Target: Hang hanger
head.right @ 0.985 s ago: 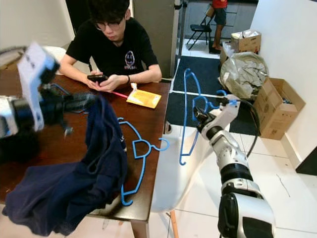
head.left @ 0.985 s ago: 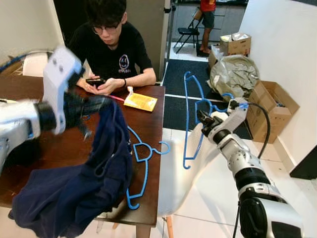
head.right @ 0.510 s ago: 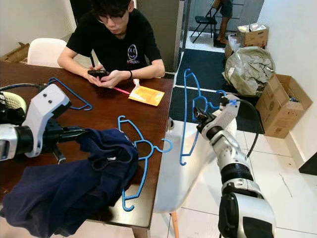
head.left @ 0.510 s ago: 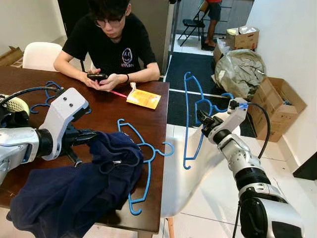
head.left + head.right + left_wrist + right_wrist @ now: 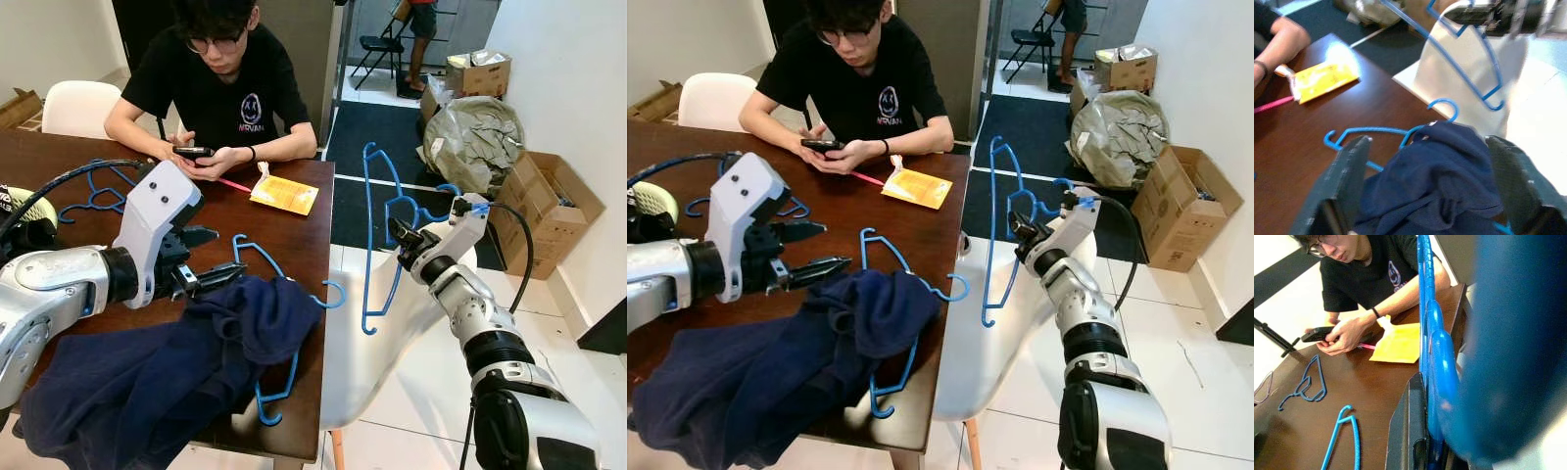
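My right gripper (image 5: 403,235) is shut on a blue hanger (image 5: 369,245), held upright in the air off the table's right edge, above a white chair. In the right wrist view the hanger (image 5: 1424,308) runs along the black finger (image 5: 1411,431). My left gripper (image 5: 217,257) is open over the brown table (image 5: 299,235), its fingers just left of a navy garment (image 5: 147,372). The garment lies heaped on the table, over a second blue hanger (image 5: 253,253). In the left wrist view the garment (image 5: 1435,176) lies between and beyond the spread fingers (image 5: 1349,176).
A person (image 5: 220,88) sits at the table's far side with a phone, beside a yellow packet (image 5: 279,196). More blue hangers (image 5: 93,196) lie at the table's left. A white chair (image 5: 372,343) stands at the right edge. Cardboard boxes (image 5: 544,211) line the right wall.
My left gripper lowered the lifted navy garment onto the table, then opened and let go. The garment now lies over the table hanger. The right gripper and its hanger held still.
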`<state>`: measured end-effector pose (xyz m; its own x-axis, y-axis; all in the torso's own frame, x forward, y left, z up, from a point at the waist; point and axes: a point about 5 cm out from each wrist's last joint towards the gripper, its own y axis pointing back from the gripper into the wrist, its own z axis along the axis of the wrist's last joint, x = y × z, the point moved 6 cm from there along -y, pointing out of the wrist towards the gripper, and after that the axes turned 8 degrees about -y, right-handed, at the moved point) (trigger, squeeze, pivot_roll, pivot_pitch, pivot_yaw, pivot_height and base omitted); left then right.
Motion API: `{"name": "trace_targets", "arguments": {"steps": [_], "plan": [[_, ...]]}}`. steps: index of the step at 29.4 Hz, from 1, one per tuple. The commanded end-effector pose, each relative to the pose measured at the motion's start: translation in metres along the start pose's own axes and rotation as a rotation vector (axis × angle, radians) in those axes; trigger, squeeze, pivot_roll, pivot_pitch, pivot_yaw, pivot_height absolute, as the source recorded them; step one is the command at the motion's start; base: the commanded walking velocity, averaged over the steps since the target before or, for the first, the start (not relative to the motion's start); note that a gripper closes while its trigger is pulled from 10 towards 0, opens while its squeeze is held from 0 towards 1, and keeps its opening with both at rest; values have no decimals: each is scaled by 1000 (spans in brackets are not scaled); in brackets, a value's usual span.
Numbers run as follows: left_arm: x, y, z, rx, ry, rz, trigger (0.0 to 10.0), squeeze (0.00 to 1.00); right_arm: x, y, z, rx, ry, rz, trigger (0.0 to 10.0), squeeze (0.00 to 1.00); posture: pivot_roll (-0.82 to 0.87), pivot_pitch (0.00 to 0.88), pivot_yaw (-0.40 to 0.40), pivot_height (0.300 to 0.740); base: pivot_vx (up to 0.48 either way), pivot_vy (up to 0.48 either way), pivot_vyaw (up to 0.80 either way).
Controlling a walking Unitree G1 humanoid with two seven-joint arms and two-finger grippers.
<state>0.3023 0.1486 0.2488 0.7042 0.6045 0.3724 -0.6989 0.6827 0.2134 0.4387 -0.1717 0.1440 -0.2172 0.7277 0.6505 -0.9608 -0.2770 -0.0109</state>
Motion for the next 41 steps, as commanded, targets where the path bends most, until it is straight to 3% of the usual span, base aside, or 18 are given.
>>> {"name": "trace_targets", "arguments": {"steps": [1, 4, 5, 6, 7, 11, 14, 15, 16, 18, 20, 23, 24, 27, 31, 33, 35, 41], "plan": [[-2, 8, 6, -17, -23, -25, 10000, 1000, -3, 1, 0, 7, 4, -8, 10000, 0, 97, 2, -74, 740, 0, 0, 0], [-1, 15, 7, -21, -18, -37, 10000, 914, -3, 1, 0, 8, 3, -8, 10000, 0, 97, 6, -75, 740, 0, 0, 0], [1, 21, 2, 5, -23, -46, 10000, 518, -3, 1, 0, 9, 2, -8, 10000, 0, 97, 6, -75, 740, 0, 0, 0], [1, 21, 2, 5, -23, -46, 10000, 518, -3, 1, 0, 9, 2, -8, 10000, 0, 97, 6, -75, 740, 0, 0, 0], [7, 24, -9, 72, -71, -37, 10000, 0, -3, 1, 0, 12, 3, -9, 10000, 0, 96, 11, -81, 740, 0, 0, 0], [10, 25, -17, 121, -109, -32, 10000, 0, -3, 1, 0, 14, 4, -9, 10000, 0, 96, 11, -81, 740, 0, 0, 0], [32, 11, -32, 225, -449, 43, 10000, 0, -4, 1, 0, 17, 8, -11, 10000, 0, 94, 17, -83, 740, 0, 0, 0], [32, 11, -32, 225, -449, 43, 10000, 0, -4, 1, 0, 17, 8, -11, 10000, 0, 94, 17, -83, 740, 0, 0, 0], [41, 3, -32, 243, -584, 79, 10000, 0, -4, 1, 0, 17, 9, -12, 10000, 0, 93, 16, -81, 740, 0, 0, 0], [41, 3, -32, 243, -584, 79, 10000, 0, -4, 1, 0, 17, 9, -12, 10000, 0, 93, 16, -81, 740, 0, 0, 0], [56, -13, -27, 249, -908, 97, 10000, 0, -4, 1, 1, 16, 13, -16, 10000, 0, 86, 18, -83, 740, 0, 0, 0], [56, -13, -27, 249, -908, 97, 10000, 0, -4, 1, 1, 16, 13, -16, 10000, 0, 86, 18, -83, 740, 0, 0, 0], [58, -18, -25, 245, -1008, 87, 10000, 0, -5, 1, 2, 16, 15, -17, 10000, 0, 86, 18, -83, 740, 0, 0, 0], [56, -25, -17, 193, -1065, 76, 10000, 0, -4, 1, 2, 17, 16, -18, 10000, 0, 91, 20, -83, 740, 0, 0, 0], [48, -37, -5, 91, -985, 67, 10000, 0, -4, 0, 2, 17, 15, -18, 10000, 0, 88, 20, -81, 740, 0, 0, 0], [16, -54, -7, -21, -702, -152, 10000, 0, -3, 0, 2, 17, 16, -18, 10000, 0, 81, 24, -83, 740, 0, 0, 0], [3, -57, -8, -51, -615, -249, 10000, 0, -3, 0, 2, 17, 17, -18, 10000, 0, 79, 24, -82, 740, 0, 0, 0], [-10, -58, -4, -79, -518, -400, 10000, 0, -3, 0, 3, 17, 17, -20, 10000, 0, 78, 29, -72, 740, 0, 0, 0]]}}
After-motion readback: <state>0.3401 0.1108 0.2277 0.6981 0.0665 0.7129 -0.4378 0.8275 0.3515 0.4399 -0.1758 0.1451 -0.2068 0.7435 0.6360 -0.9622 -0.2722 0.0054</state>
